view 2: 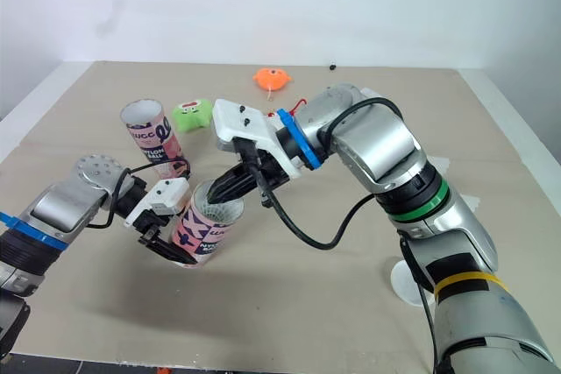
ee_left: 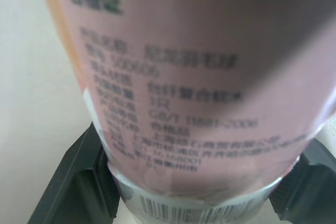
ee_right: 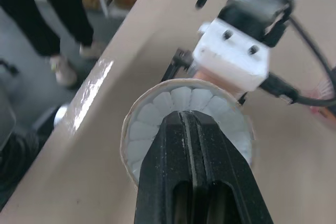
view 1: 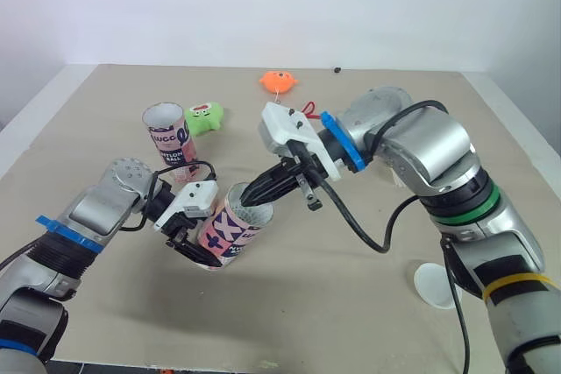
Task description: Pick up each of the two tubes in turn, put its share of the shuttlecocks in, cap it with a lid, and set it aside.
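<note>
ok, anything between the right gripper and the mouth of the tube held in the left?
Nothing visible. The right gripper, shut, is at the open mouth of the pink tube, over a white shuttlecock inside. The left gripper clamps the tube's base.

The left gripper (view 1: 194, 249) clamps a pink tube (view 1: 230, 230) near its base, tilted, with the open mouth facing the right gripper (view 1: 250, 198), whose close-set fingertips sit at the rim. A second tube (view 1: 168, 141) stands upright behind, near a green toy (view 1: 203, 117). A white lid (view 1: 434, 285) lies well apart.
</note>
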You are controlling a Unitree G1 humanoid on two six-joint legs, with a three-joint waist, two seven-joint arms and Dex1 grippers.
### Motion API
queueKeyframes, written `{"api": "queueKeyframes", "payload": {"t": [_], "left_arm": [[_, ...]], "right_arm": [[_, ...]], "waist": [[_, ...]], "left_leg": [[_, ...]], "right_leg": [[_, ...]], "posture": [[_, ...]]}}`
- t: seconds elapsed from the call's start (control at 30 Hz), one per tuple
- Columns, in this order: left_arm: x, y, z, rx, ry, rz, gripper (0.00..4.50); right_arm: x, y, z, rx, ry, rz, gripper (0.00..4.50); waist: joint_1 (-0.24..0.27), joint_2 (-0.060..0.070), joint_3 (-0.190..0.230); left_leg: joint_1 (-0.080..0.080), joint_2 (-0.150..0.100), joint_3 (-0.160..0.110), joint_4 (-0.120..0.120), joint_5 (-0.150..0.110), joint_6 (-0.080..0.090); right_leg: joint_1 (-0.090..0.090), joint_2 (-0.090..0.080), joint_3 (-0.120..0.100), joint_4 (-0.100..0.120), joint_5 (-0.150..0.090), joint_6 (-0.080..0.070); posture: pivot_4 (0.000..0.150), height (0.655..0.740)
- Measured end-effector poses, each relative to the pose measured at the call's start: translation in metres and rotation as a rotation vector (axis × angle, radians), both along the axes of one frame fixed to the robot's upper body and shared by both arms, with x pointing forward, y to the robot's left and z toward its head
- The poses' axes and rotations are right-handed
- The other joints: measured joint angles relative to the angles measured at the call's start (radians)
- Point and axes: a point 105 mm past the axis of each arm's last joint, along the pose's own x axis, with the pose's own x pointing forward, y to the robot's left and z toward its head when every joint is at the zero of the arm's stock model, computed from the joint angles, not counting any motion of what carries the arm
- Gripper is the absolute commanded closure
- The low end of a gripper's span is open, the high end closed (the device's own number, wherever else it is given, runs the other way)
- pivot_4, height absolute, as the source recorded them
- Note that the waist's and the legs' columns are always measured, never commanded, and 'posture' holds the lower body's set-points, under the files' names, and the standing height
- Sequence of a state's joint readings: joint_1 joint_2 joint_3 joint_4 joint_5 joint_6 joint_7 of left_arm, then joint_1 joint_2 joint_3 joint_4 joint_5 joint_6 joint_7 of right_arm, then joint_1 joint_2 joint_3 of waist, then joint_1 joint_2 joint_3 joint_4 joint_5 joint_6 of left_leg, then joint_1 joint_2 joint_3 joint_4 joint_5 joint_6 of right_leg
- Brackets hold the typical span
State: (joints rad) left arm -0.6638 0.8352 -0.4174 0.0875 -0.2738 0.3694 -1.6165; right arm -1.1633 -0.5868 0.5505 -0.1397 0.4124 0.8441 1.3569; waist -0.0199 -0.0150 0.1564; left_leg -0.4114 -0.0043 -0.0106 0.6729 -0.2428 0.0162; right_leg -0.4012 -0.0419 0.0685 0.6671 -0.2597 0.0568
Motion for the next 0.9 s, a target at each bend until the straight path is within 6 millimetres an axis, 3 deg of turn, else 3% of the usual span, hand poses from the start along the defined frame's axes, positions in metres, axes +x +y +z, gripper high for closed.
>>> {"api": "queueKeyframes", "payload": {"t": [0.07,0.37,0.77,0.9], "left_arm": [[0.000,0.000,0.000,0.001,-0.001,0.001,1.57],[0.002,-0.002,0.002,0.004,-0.008,0.003,1.57],[0.003,0.003,0.003,0.003,-0.007,0.039,1.57],[0.003,0.001,0.004,0.001,-0.021,0.033,1.57]], "right_arm": [[0.004,-0.001,-0.009,-0.058,0.003,-0.009,4.45],[0.006,0.039,-0.024,-0.161,0.004,0.063,4.45],[0.011,0.047,-0.029,-0.191,0.070,0.040,4.45],[0.014,0.032,-0.010,-0.121,0.147,0.016,4.45]], "waist": [[-0.001,0.000,0.000],[-0.003,0.002,0.001],[-0.004,0.003,0.002],[-0.002,0.002,0.003]], "left_leg": [[0.000,0.000,0.001,0.000,0.000,0.000],[-0.004,0.000,-0.004,0.000,0.003,-0.002],[-0.006,0.002,-0.011,-0.001,0.007,-0.009],[-0.009,0.001,-0.014,-0.001,0.008,-0.010]], "right_leg": [[0.000,0.000,0.000,0.000,0.000,0.000],[-0.003,0.002,-0.002,0.002,0.001,-0.002],[-0.004,0.006,-0.008,0.005,0.002,-0.006],[-0.005,0.005,-0.010,0.005,0.002,-0.006]], "posture": [[0.150,0.7400],[0.150,0.7400],[0.150,0.7400],[0.150,0.7400]]}}
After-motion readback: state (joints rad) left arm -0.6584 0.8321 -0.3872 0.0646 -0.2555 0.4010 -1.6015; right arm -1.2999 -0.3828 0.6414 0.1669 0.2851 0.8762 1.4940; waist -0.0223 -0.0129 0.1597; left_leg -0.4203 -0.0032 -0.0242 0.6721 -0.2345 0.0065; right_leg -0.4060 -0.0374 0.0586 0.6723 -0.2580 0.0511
